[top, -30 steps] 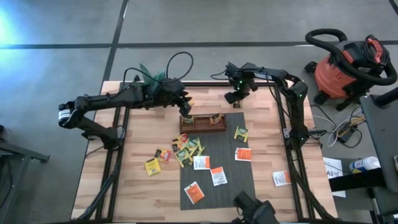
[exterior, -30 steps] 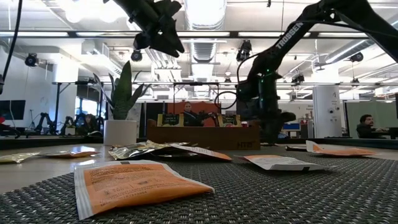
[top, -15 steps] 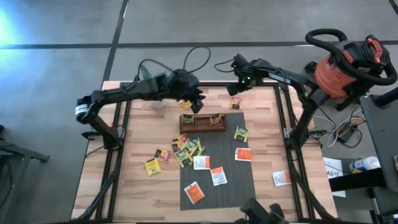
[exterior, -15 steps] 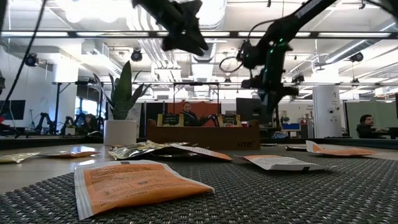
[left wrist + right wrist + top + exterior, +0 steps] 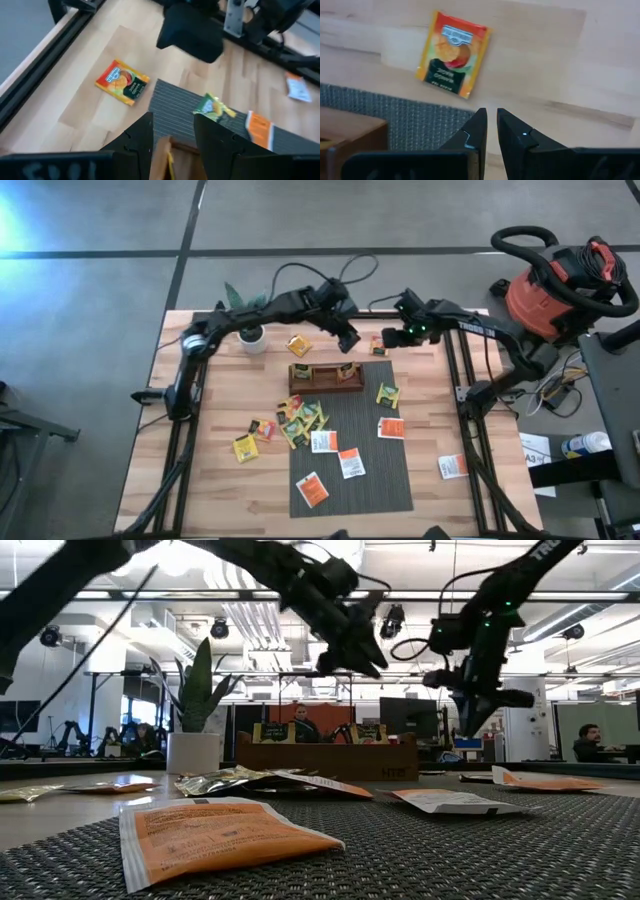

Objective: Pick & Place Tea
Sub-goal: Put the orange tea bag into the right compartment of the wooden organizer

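Tea sachet (image 5: 452,54) near tray (image 5: 325,380): light, thin, floppy; best pinched at an edge. Right gripper (image 5: 487,131) nearly together, empty; left gripper (image 5: 172,135) apart, empty.

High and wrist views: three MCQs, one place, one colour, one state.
1. The orange-and-yellow sachet before the right gripper lies: A in the wooden tray; B on the bare table; C on the grey mat.
2. The lone sachet near the table's right edge is: A green; B yellow; C white with orange.
3. The left gripper is: A open, empty; B shut on a sachet; C shut on the plant.
B: wood all round it. C: white face, orange band. A: fingers apart, nothing between.
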### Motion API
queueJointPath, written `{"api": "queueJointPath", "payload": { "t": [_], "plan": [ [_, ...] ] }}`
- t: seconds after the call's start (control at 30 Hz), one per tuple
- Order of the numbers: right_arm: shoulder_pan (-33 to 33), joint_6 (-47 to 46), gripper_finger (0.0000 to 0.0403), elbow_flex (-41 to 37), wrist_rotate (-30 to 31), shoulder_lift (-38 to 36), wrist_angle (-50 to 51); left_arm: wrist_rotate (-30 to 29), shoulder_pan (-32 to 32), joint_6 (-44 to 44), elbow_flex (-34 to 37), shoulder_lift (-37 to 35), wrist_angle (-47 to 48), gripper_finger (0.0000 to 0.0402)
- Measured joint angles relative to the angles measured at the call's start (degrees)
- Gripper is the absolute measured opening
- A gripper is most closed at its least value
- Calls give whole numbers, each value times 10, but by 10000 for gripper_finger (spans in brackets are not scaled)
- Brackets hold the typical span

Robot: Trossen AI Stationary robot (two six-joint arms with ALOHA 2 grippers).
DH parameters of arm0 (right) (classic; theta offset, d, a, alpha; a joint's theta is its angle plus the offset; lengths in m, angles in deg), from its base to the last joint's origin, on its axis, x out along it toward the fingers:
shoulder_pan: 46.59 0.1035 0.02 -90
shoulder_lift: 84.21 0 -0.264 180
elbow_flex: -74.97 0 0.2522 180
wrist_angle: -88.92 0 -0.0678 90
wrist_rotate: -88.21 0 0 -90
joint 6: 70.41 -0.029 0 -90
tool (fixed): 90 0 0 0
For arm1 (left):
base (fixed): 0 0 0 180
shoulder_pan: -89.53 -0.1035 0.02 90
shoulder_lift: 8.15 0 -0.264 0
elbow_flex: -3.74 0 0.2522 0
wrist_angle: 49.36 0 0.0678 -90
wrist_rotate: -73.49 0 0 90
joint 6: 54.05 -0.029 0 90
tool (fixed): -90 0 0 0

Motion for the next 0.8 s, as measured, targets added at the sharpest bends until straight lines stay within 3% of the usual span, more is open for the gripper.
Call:
{"api": "queueJointPath", "payload": {
  "t": [0.3, 0.8],
  "plan": [
    [-16, -31, 43, -69, -63, 6, -159, -6, -3, -11, -29, 67, -1, 135],
    [-24, 34, 43, -6, -62, 146, -166, -15, -7, 18, -29, 61, 28, 135]
  ]
}}
